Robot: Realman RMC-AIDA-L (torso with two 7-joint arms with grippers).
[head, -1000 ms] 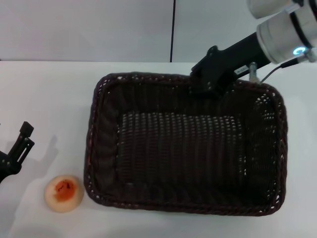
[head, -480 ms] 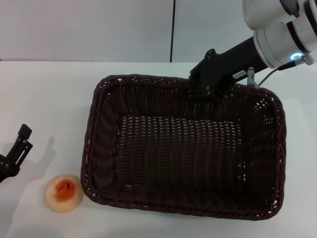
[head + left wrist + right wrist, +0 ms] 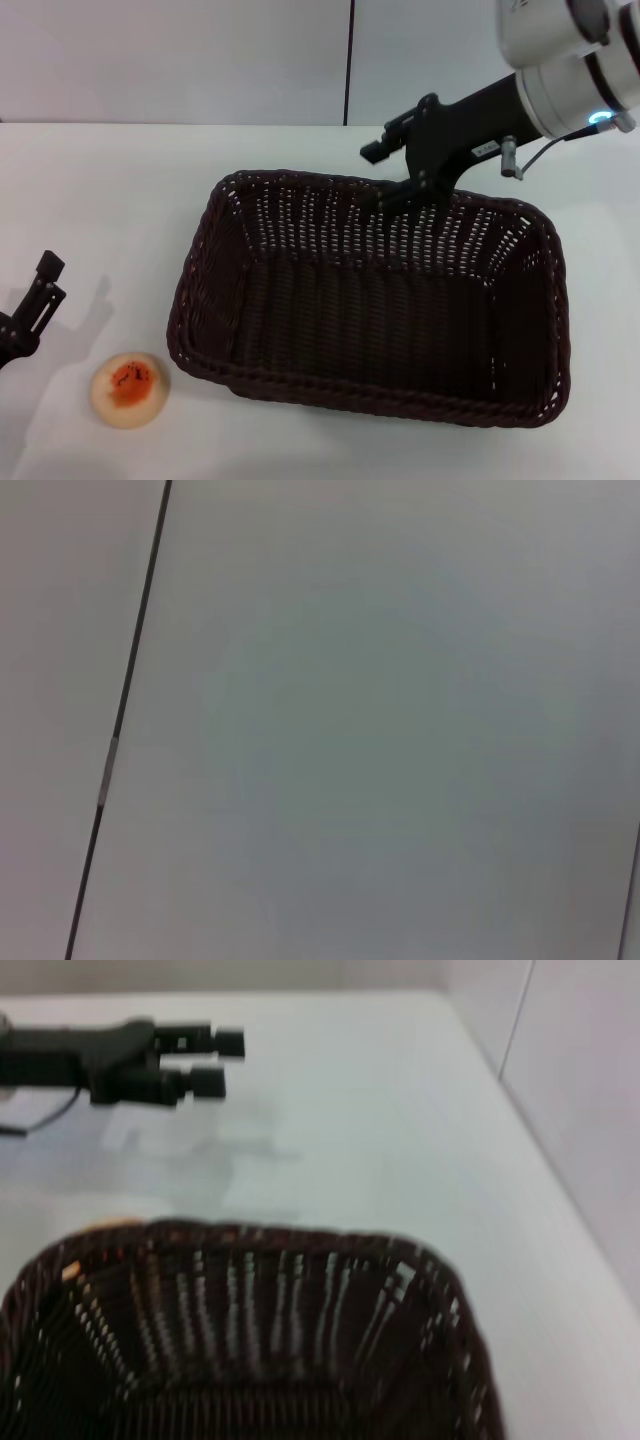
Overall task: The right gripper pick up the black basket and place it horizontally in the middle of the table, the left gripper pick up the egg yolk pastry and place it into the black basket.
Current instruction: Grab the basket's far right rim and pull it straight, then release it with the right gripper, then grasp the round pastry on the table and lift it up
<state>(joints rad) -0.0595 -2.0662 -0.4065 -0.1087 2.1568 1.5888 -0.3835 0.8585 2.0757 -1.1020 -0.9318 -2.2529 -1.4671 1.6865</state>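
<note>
The black basket (image 3: 370, 310) sits lengthwise across the middle of the white table (image 3: 100, 190); its far rim also shows in the right wrist view (image 3: 250, 1235). My right gripper (image 3: 385, 172) is at the basket's back rim with its jaws apart, one finger behind the rim and one over it. The egg yolk pastry (image 3: 128, 389) lies on the table just off the basket's front left corner. My left gripper (image 3: 42, 290) hovers open and empty at the table's left edge, a little behind the pastry. It also shows in the right wrist view (image 3: 205, 1060).
A grey wall with a dark vertical seam (image 3: 349, 60) stands behind the table. The left wrist view shows only that wall and a seam (image 3: 115, 740). Bare tabletop lies left of the basket and behind it.
The basket has come down and now looks settled on the table. My right gripper's jaws have spread apart at the back rim. My left gripper and the pastry have hardly moved.
</note>
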